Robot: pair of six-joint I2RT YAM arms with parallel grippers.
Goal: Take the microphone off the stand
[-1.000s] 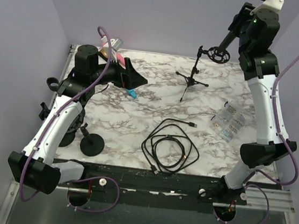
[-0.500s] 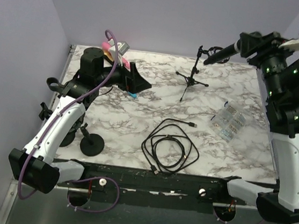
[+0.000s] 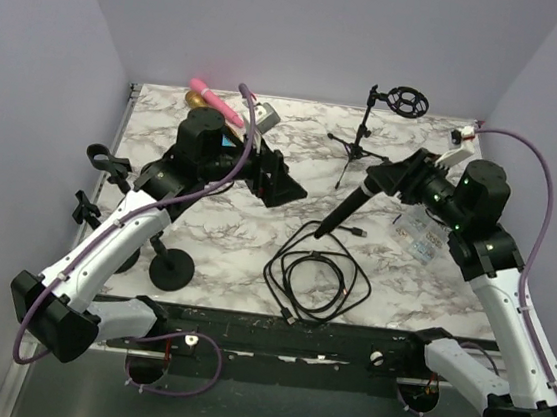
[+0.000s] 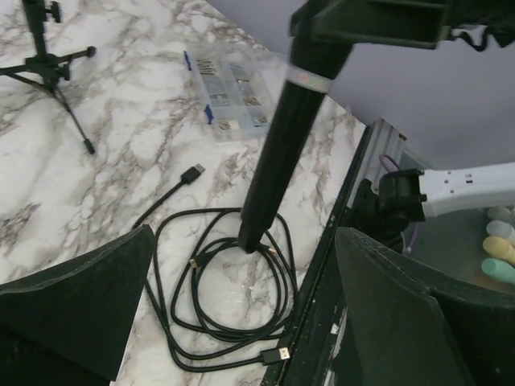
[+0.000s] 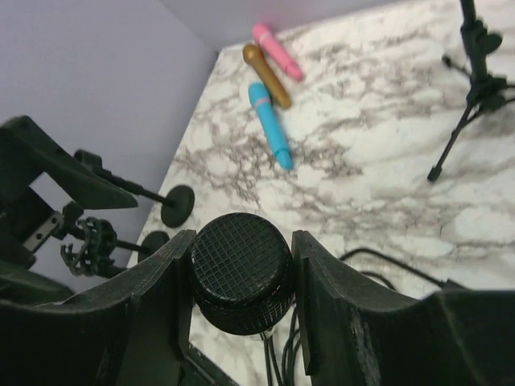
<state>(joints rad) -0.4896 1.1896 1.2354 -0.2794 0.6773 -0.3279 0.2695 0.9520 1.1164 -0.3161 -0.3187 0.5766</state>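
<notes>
Right now my right pincer (image 3: 391, 177) is clamping the black microphone (image 3: 349, 211) near its head. The right wrist view is showing both fingers (image 5: 157, 297) pressing against the sides of the mesh ball. The microphone is hanging in the air in front of the stand (image 3: 359, 142), on the side nearer my bases and well apart from it. It is tilting downward, so its tail end is pointing at the coiled black cable (image 3: 316, 273) lying on the marble surface (image 3: 225, 233).

The small tripod stand is standing upright at the back. Its round clip (image 3: 408, 100) is sitting empty at the top, so I am judging the removal itself as done. I am probably holding the microphone high and slanted so that my left pincer can take its tail end.

My left pincer (image 3: 281, 183) is gaping wide and gripping nothing. It is hovering to the left of the stand and nearer my bases, seemingly moving in to take the microphone. A clear plastic case (image 3: 425, 230) is lying in front of the stand, towards the right.
</notes>
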